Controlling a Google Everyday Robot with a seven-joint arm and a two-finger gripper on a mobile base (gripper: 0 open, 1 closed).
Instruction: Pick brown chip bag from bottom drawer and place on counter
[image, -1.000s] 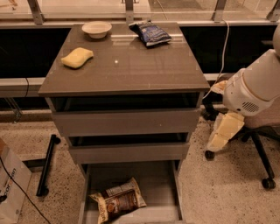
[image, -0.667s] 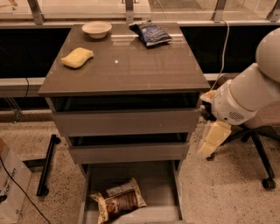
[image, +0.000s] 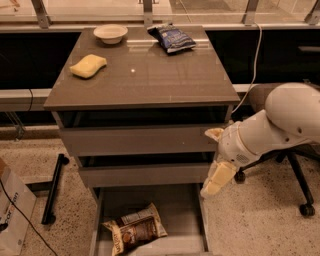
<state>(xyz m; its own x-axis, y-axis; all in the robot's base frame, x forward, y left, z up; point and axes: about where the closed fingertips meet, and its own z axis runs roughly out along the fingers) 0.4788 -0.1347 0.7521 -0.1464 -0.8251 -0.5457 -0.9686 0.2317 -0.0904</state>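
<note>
The brown chip bag (image: 135, 232) in the bottom drawer (image: 187, 210) looks light and crinkly; I'd pinch its cream end. The claw (image: 212, 185) hangs below the worktop's (image: 150, 80) front-right corner. It is spread wide.

Speckled terrazzo floor (image: 260, 227). Dark panels (image: 30, 65) along far wall, metal posts (image: 41, 12) above. Office chair base (image: 299, 192) right. Cardboard box (image: 12, 212) near left, black bar (image: 52, 190) beside. Gripper (image: 216, 171) low, right of cabinet (image: 145, 141) front.

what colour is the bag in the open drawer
Dark brown bag, cream edge, camera view; gripper hangs right of it.
</note>
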